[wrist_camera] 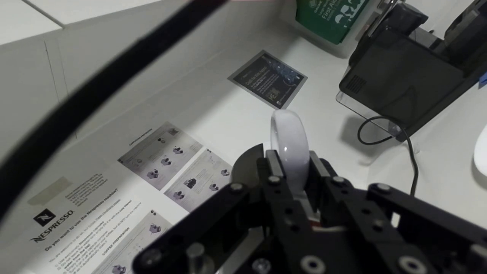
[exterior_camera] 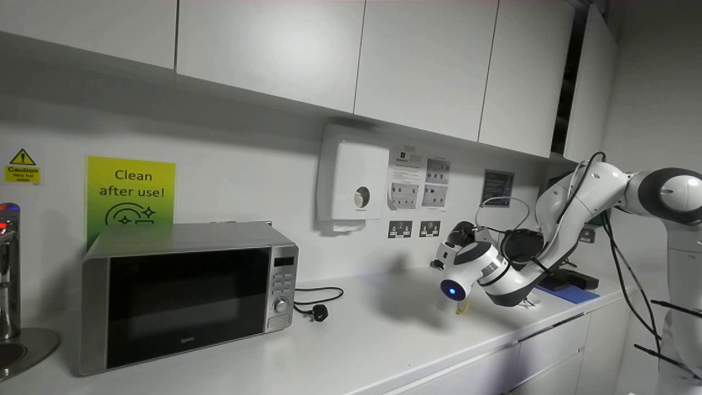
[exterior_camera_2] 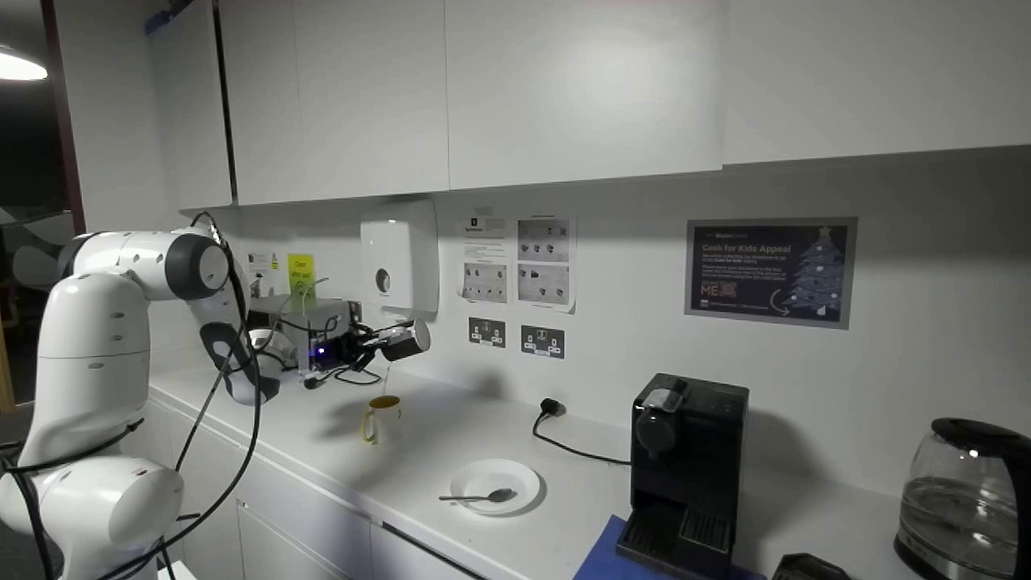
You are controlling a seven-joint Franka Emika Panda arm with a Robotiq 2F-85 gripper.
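My gripper is clamped on a glossy white handle, a smooth, rounded loop just right of centre in the wrist view. It belongs to a dark, cylindrical cup, which I hold tipped over on its side, left of centre in an exterior view. Below the cup, well apart from my gripper, a white mug with a yellow inside and yellow handle stands upright on the smooth white surface; a thin, pale streak shows between the two. At lower centre of that frame lies a shallow, round plate with a shiny metal spoon across it. Farther off, at lower right, stand a boxy black coffee machine and a rounded glass jug. A silvery, box-shaped microwave fills the lower left in an exterior view.
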